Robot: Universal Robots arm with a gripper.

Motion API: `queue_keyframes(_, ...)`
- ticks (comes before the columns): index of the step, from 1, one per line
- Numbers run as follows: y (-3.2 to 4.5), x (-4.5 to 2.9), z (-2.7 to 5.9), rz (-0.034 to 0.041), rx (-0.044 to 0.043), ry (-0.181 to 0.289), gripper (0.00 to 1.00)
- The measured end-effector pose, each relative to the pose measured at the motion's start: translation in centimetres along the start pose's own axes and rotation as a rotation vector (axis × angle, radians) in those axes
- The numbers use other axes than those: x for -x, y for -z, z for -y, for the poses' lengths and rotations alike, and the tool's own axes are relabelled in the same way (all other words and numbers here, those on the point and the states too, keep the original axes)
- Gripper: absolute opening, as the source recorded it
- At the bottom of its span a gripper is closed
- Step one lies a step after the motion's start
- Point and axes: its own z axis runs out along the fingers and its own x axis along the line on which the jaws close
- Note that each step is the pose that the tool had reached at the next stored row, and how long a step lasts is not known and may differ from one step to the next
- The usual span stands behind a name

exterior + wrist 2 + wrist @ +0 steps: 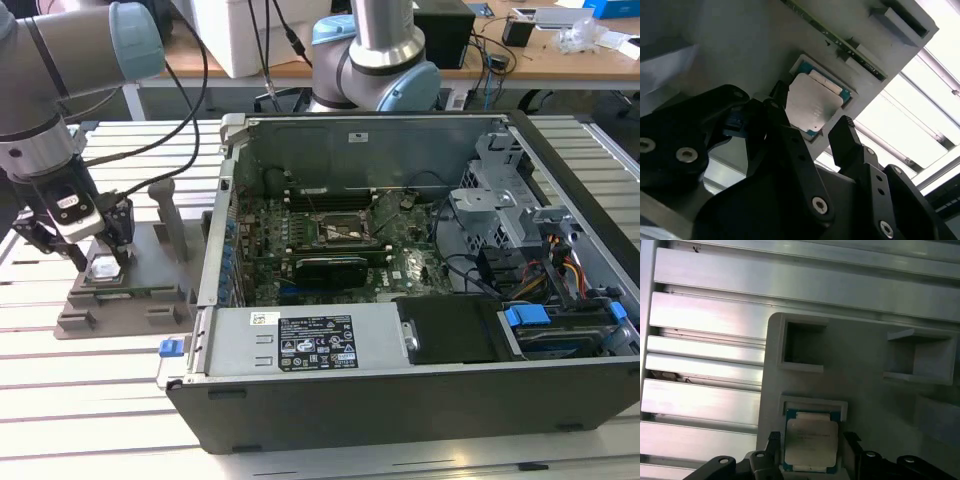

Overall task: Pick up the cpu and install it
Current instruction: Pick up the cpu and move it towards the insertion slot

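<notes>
The cpu [104, 268] is a small silvery square chip with a greenish rim. It lies flat in a recess of the grey plastic tray [150, 290] at the exterior view's left. My gripper [100, 258] hangs straight over it, open. Both wrist views show the chip, the cpu [814, 104] and the cpu [811, 441], with one black fingertip on each side of it. Narrow gaps separate the fingertips [774, 441] from the chip's edges. The gripper [812, 120] straddles the chip, and nothing is lifted. The motherboard socket [345, 232] sits inside the open computer case.
The open case [420, 280] fills the middle and right of the exterior view, with cables, a drive cage and a power supply inside. The tray has upright posts [165, 205] beside the gripper. A second arm's base [375, 55] stands behind the case. The tabletop is ribbed aluminium.
</notes>
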Motion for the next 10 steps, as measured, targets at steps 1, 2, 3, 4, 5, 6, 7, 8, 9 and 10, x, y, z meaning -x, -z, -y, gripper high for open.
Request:
queue_keyframes(1,-0.53,-0.01,-0.03,-0.0003,-0.0020,0.000,0.60)
queue_keyframes(2,-0.83,-0.02,-0.05,-0.0004,-0.0038,0.000,0.60)
queue_keyframes(3,-1.08,-0.03,-0.05,-0.0012,-0.0061,0.000,0.60)
queue_keyframes(4,-1.22,-0.01,-0.06,-0.0013,-0.0074,0.000,0.60)
queue_keyframes(5,-1.30,0.04,-0.06,-0.0012,-0.0084,0.000,0.60)
queue_keyframes(6,-1.33,0.13,-0.05,-0.0011,-0.0085,0.000,0.60)
queue_keyframes(7,-1.35,0.21,-0.03,-0.0005,-0.0085,0.000,0.60)
queue_keyframes(8,-1.35,0.22,-0.03,-0.0007,-0.0084,0.000,0.60)
queue_keyframes(9,-1.33,0.22,-0.03,-0.0011,-0.0086,0.000,0.60)
queue_keyframes(10,-1.33,0.23,-0.03,-0.0012,-0.0086,0.000,0.60)
